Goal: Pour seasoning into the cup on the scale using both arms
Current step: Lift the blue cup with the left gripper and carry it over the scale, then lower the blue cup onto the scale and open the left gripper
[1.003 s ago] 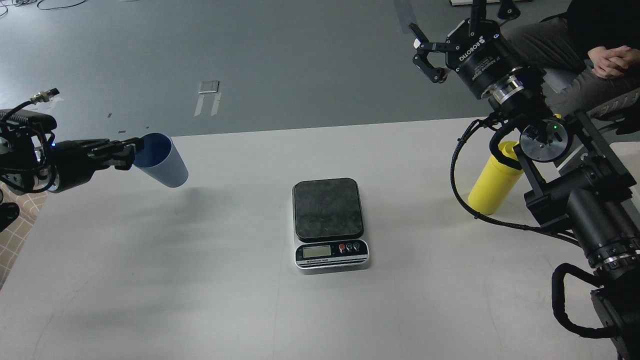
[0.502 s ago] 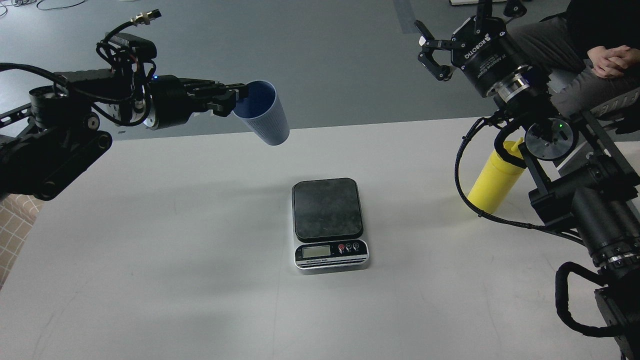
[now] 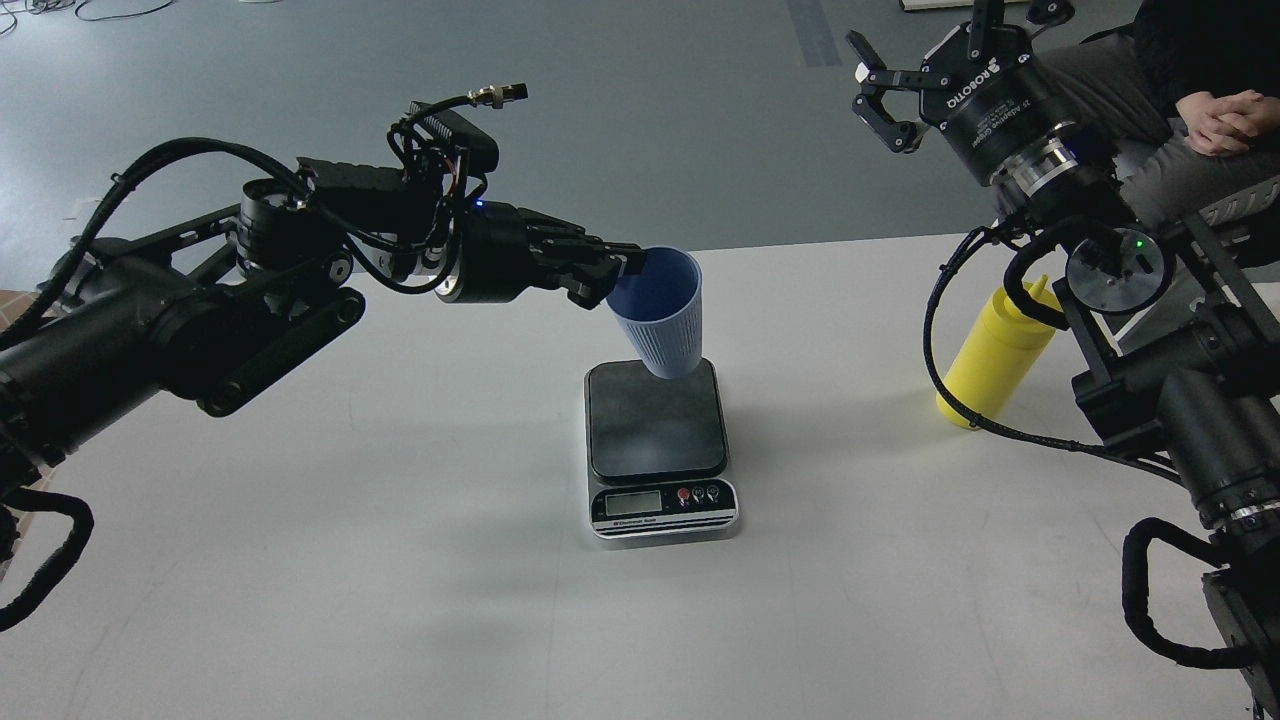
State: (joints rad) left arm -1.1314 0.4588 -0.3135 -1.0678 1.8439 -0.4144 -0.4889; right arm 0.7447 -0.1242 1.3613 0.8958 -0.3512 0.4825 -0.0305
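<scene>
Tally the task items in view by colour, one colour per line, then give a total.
Yellow: 1, the seasoning bottle
Light blue: 1, the cup, held by the left gripper
Black and silver: 1, the scale
Total: 3

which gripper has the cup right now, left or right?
The left gripper: it is shut on the rim of the cup, holding it tilted over the scale. The right gripper is open and empty, raised above the seasoning.
</scene>
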